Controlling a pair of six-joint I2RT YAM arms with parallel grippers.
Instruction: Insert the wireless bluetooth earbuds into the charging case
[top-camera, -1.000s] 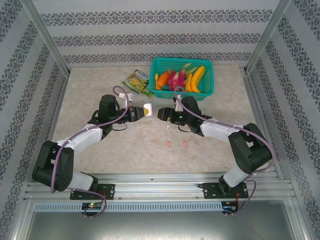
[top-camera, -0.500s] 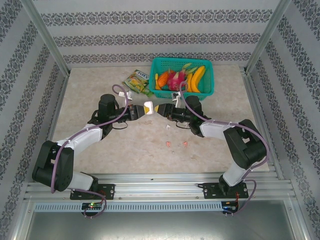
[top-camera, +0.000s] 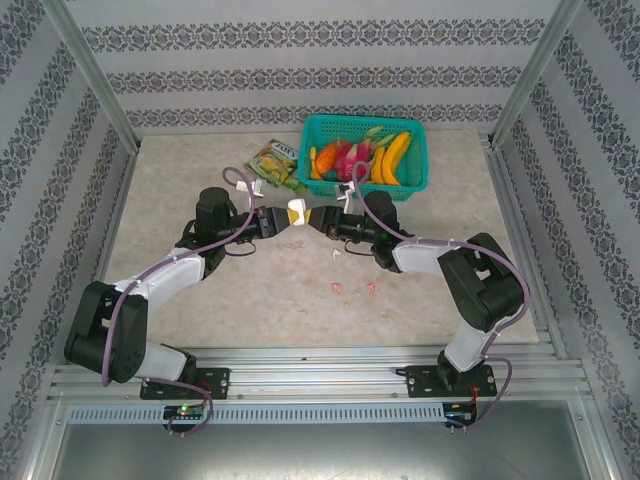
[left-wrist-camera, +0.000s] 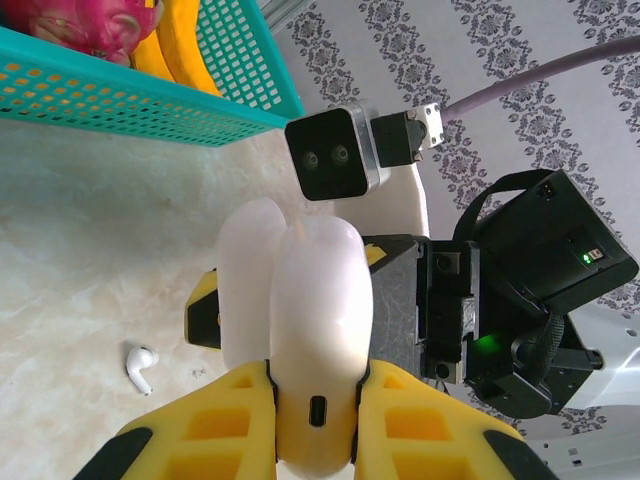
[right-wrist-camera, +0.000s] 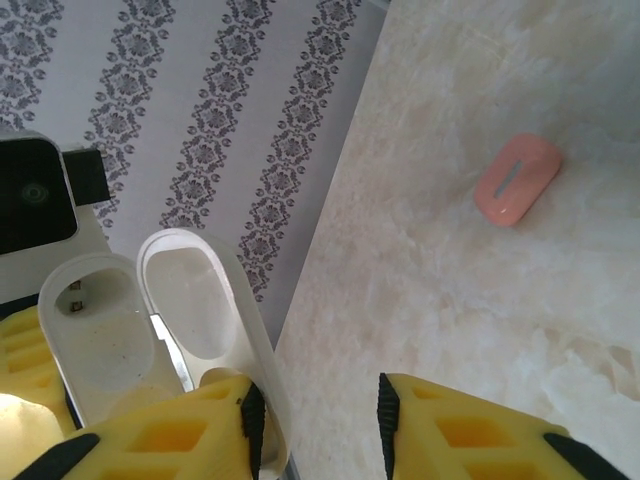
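Note:
My left gripper (left-wrist-camera: 313, 395) is shut on the white charging case (left-wrist-camera: 312, 300), held above the table with its lid (right-wrist-camera: 192, 300) swung open and its empty wells (right-wrist-camera: 98, 335) showing. In the top view the case (top-camera: 295, 212) sits between my left gripper (top-camera: 281, 218) and my right gripper (top-camera: 318, 219). The right gripper (right-wrist-camera: 315, 408) is open: the lid's edge lies against its left pad, with a gap to the other pad. One whitish earbud (top-camera: 336, 253) (left-wrist-camera: 142, 368) lies on the table below. Two pink-red earbuds (top-camera: 337, 288) (top-camera: 371, 289) lie nearer the front.
A teal basket (top-camera: 410, 182) of toy fruit stands at the back, just behind the grippers, its wall (left-wrist-camera: 150, 100) close by. A snack packet (top-camera: 275, 165) lies left of it.
My right gripper has moved left up to the held case, and its jaws have narrowed around the lid's edge. The left arm and the case have stayed put.

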